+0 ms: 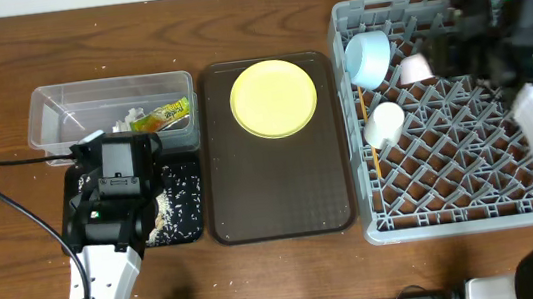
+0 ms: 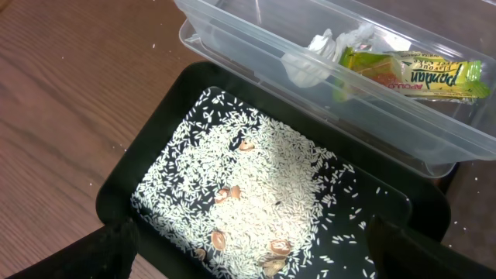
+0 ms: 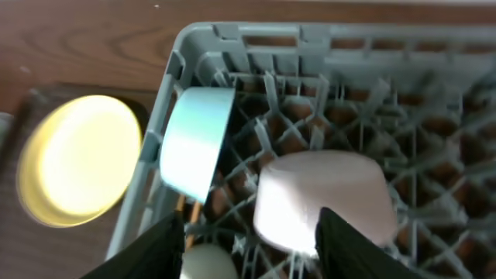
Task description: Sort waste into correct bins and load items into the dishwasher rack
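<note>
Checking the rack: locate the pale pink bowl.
Overhead view: the pale pink bowl lies in the far-left part of the grey plastic dishwasher rack, right of the light blue bowl, beyond the small white cup.

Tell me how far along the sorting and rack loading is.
Done: tissue and wrapper lie in the clear tub, rice in the black tray; blue bowl, white cup and chopsticks sit in the rack. In hand: the right gripper stands open over the pink bowl, already in the rack. Remaining: the yellow plate, on the brown tray.
</note>
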